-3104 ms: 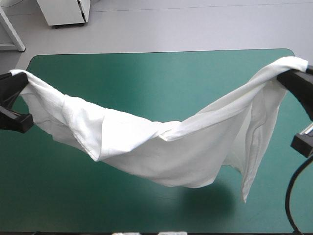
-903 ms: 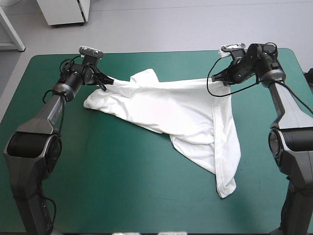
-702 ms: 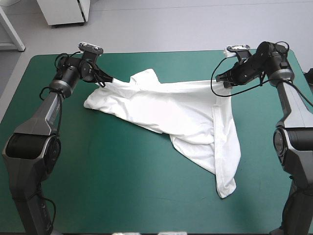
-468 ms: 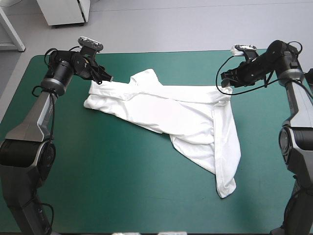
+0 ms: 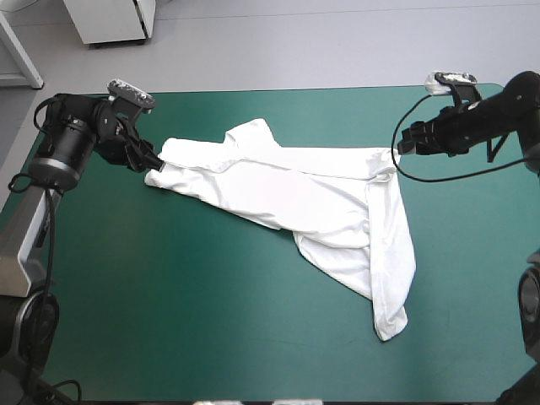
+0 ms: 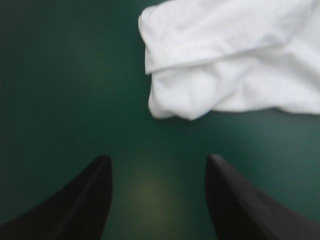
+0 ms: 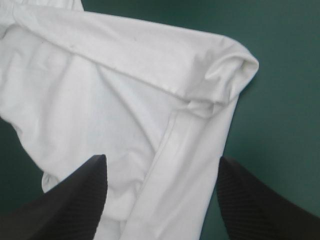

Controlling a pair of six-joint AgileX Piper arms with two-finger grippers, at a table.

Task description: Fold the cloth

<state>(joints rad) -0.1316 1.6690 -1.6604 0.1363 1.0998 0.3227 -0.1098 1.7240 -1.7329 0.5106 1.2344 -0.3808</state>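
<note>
T-shirt (image 5: 321, 198): white, lying flat but creased on the bench (image 5: 169, 321), towards the far side and a little right of the middle.
T-shirt outline: a broad band runs from pincer to pincer. A long tail runs off its right part towards the near edge. A small flap pokes up at its far-left part.
T-shirt left corner: a rounded, doubled-over lump with a folded hem across it.
T-shirt right corner: a rolled fold, with a seam running down from it along the tail.
Left pincer (image 5: 150, 160): fingers spread wide, holding nothing, and just beside the T-shirt's left corner. In its wrist view that corner (image 6: 200, 95) lies ahead of the fingers with bare teal-green cover between.
Right pincer (image 5: 403, 145): fingers spread wide, gripping nothing, and just beside the T-shirt's right corner. In its wrist view white cloth (image 7: 125, 125) fills the gap between the black fingers and the space ahead, unpinched.
Open room: a wide stretch of bare cover lies left of the tail and near-side of the band. A narrower strip lies right of the tail. Another strip lies between the T-shirt and the far edge.
Edges: no part of the T-shirt reaches a bench edge, and the tail's tip stops short of the near edge.
</note>
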